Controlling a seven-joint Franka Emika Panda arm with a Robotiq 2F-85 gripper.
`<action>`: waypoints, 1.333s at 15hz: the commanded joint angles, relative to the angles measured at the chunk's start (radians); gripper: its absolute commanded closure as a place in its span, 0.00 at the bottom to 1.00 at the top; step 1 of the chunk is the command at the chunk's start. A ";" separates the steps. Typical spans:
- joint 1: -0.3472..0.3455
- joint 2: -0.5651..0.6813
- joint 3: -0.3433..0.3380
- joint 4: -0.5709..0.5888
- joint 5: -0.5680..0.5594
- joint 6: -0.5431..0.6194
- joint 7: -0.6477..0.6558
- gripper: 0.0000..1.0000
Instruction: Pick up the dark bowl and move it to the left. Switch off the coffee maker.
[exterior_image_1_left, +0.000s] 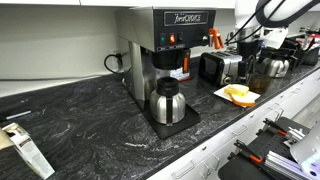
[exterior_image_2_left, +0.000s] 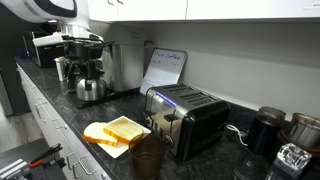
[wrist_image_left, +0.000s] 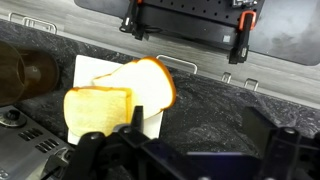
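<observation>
With jaws parted and empty above the white plate (wrist_image_left: 88, 70), the pickup looks unstarted; next, they must shift to the dark bowl (wrist_image_left: 20, 68), leftward in the wrist view, and straddle it.

bench (exterior_image_1_left: 90, 115): black, grey-white marble veining. coffee maker (exterior_image_1_left: 150, 60): brushed steel, black top panel, white script logo, orange-lit switch (exterior_image_1_left: 172, 39). carafe (exterior_image_1_left: 166, 103): steel, black top. toaster (exterior_image_2_left: 190, 120): chrome/black. toast (wrist_image_left: 120, 95): yellow, on white plate (wrist_image_left: 88, 68). dark bowl (exterior_image_2_left: 147, 158), bench front edge: dark brown.

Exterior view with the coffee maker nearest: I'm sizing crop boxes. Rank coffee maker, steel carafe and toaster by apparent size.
Largest: tall boxy stainless-steel coffee maker.
Then, alike: rounded steel carafe with black top and low chrome-and-black toaster, which stands farther back.
</observation>
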 joint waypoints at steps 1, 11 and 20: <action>0.015 0.001 -0.014 0.002 -0.008 -0.004 0.007 0.00; -0.009 -0.037 -0.020 -0.023 0.001 0.031 0.081 0.00; -0.134 -0.224 -0.060 -0.087 0.003 -0.001 0.284 0.00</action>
